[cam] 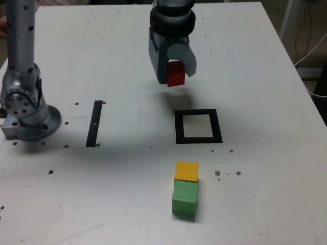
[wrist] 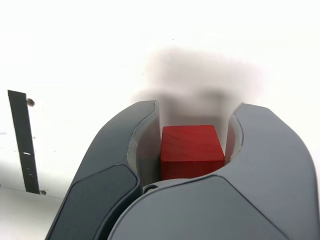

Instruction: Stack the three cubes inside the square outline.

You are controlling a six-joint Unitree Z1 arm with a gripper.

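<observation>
**Red cube in my grip, above the table**

My gripper (cam: 173,71) is closed on the red cube (cam: 176,74). In the wrist view the red cube (wrist: 191,150) sits between my two dark grey jaws, and the curved inner sides press on it from both sides. My gripper (wrist: 192,145) points down to the white table (cam: 255,76). In the exterior view the cube hangs above the table and does not touch it; a soft shadow lies on the surface under it.

The square outline (cam: 198,126) is on the table, nearer to the camera than my gripper in the exterior view and a little to the exterior view's right. Its white centre is bare. The cube I hold is not over it; it is behind its far edge.

The yellow cube (cam: 186,171) and the green cube (cam: 184,198) lie on the table in front of the outline, closer to the camera. They touch each other, the yellow one on the far side and the green one on the near side. Both are outside the outline, near its front edge.

A thin black strip (cam: 94,123) lies on the table towards the exterior view's left, well apart from the outline. The same strip (wrist: 23,142) shows in the wrist view at the side of my jaws. The base of my arm (cam: 23,109) stands at the exterior view's left edge, beside the strip.
</observation>
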